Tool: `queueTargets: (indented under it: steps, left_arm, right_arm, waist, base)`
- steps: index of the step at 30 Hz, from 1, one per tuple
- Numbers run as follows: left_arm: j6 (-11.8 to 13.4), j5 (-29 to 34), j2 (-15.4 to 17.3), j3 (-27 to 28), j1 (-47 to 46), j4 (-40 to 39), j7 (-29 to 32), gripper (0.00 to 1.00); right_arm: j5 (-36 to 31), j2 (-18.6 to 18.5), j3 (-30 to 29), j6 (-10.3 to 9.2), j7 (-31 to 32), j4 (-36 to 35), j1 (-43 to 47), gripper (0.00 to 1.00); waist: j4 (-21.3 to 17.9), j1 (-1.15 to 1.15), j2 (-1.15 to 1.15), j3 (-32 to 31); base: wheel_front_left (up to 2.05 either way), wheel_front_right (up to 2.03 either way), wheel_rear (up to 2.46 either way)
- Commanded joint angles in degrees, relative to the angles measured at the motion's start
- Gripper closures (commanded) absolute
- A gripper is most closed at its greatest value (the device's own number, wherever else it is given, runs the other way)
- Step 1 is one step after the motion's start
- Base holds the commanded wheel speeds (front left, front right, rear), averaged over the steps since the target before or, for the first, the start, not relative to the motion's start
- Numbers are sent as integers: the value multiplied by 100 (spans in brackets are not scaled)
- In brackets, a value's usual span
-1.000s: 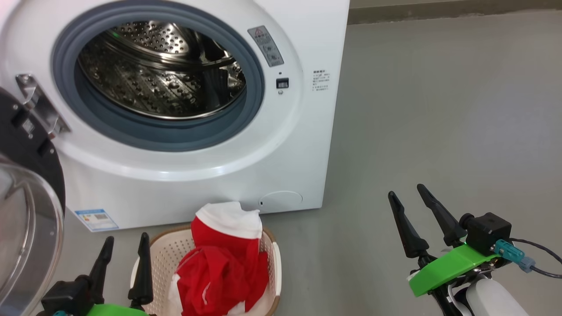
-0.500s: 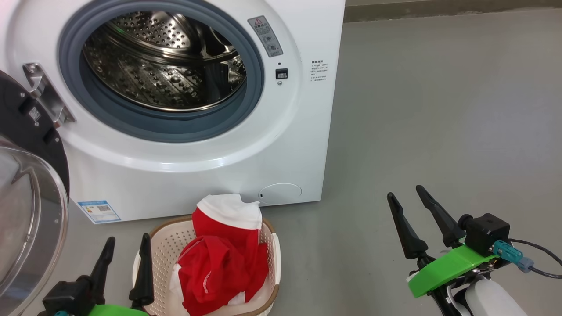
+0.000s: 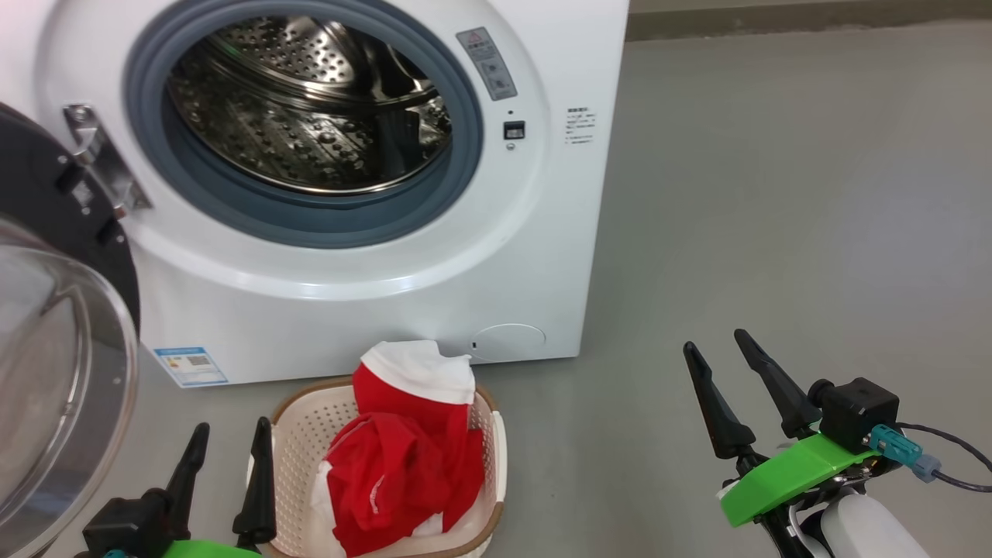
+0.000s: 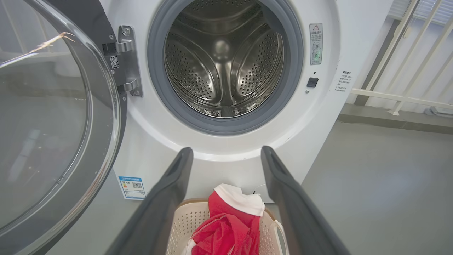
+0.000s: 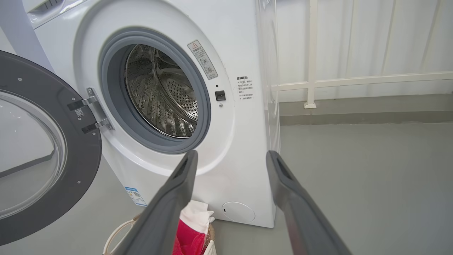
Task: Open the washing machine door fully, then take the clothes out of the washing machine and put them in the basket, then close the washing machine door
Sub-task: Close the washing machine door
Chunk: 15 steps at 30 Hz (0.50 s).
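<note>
Over the last second the head camera has swung a little. The washing machine and the basket now sit slightly further right in the head view. They have not shifted relative to each other, and both pincers keep their places in the view.

The left pincer is released, its fingers spread and holding nothing, just beside the basket's left wall. The right pincer is also spread and empty, well apart to the right over the bare floor.

The washing machine door hangs wide open on its hinge at the left, with its glass bowl facing the robot. The steel drum looks bare from the head and from both wrists. The clothes lie heaped in the basket, which stands on the floor just in front of the machine, and a white band rises above its rim.

Opening and unloading therefore appear finished. Only closing the door seems to be left, and it has not begun. The left arm is the nearer one for that.
</note>
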Motion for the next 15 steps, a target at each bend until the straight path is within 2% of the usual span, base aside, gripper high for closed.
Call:
queueTargets:
  steps: [1, 15]
  left_arm:
    - [11, 9, 141, 197, -226, -98, -63, 0]
    - [160, 35, 196, 149, -154, -28, 39, 0]
  right_arm:
    - [20, -12, 125, 37, -36, -120, -30, 0]
    - [145, 0, 305, 37, -36, -47, -29, 0]
  waist:
    - [88, 0, 0, -58]
    - [931, 0, 0, -187]
  base:
    - [0, 0, 0]
    - [0, 0, 0]
